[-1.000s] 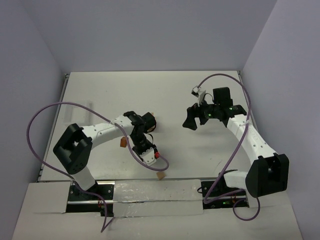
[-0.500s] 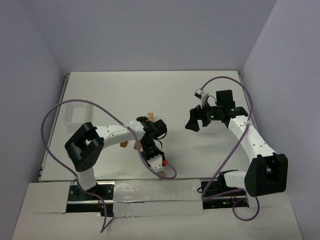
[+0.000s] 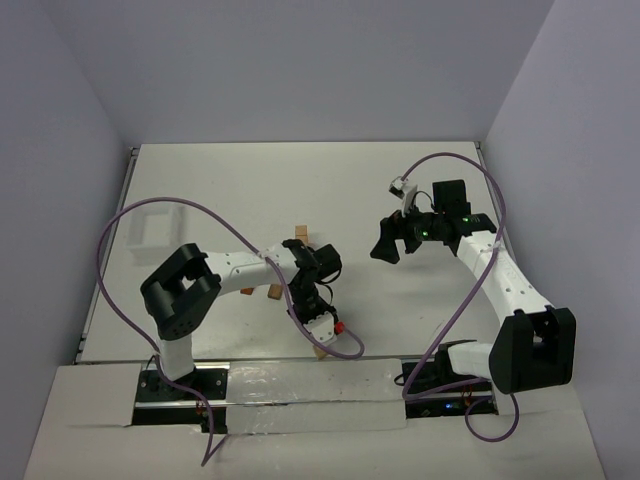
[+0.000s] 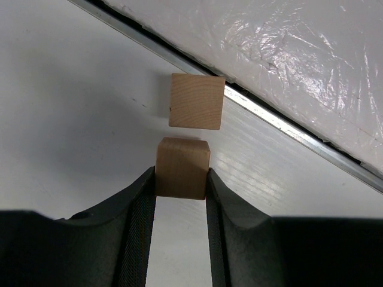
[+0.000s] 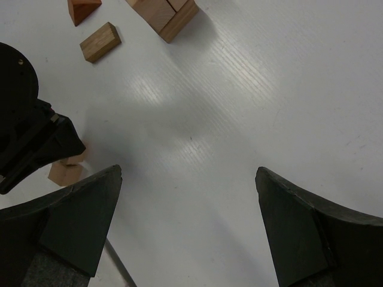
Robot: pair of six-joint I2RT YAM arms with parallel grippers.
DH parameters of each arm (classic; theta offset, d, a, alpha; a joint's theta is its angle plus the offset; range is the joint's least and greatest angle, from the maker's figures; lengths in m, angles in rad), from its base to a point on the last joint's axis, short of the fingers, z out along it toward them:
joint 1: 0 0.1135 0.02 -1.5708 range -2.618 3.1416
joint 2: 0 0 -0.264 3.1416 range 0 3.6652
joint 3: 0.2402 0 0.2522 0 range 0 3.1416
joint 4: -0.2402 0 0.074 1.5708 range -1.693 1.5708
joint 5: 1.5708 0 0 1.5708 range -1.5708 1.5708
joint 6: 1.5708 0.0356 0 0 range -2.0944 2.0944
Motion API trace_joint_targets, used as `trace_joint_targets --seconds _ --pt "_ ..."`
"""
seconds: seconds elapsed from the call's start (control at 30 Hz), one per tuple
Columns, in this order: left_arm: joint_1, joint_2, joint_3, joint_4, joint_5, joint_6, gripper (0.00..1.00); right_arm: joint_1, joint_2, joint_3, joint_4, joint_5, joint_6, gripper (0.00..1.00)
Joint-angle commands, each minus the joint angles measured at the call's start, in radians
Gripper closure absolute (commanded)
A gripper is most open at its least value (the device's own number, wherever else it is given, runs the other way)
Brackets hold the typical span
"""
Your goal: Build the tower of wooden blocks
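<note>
white table (image 3: 230, 190) | L pincer (image 4: 181, 177) clamped on tan block (image 4: 182, 166) | R pincer (image 5: 187, 176) apart

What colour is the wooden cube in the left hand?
Light tan; the small wooden cube shows best in the left wrist view.

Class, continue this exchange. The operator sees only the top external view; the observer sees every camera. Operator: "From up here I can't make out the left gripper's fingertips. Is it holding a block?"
Observer: Yes. The left gripper is shut on a tan block.
Operator: Anything ahead of it?
Observer: A second block shows just beyond the held one, not touching it.
Operator: And the right gripper?
Observer: The right gripper is open, with nothing between its fingers.
</note>
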Motion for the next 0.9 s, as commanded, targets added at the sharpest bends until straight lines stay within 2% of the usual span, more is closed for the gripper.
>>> trace_joint_targets --seconds 0.0,0.4,0.67,0.87 --pt "-0.013 0.012 0.027 0.012 0.043 -0.003 0.7 -0.008 -0.015 0.025 -0.004 -0.023 -0.016 0.0" --pt "-0.034 0.01 0.002 0.004 0.045 0.005 0.68 -0.008 -0.012 0.024 -0.004 -0.025 -0.022 0.0" --pt "-0.034 0.013 0.0 -0.004 0.062 -0.005 0.57 -0.01 -0.006 0.027 -0.004 -0.026 -0.019 0.0" --pt "-0.034 0.02 -0.004 -0.007 0.067 -0.002 0.55 -0.01 -0.002 0.03 -0.004 -0.024 -0.02 0.0"
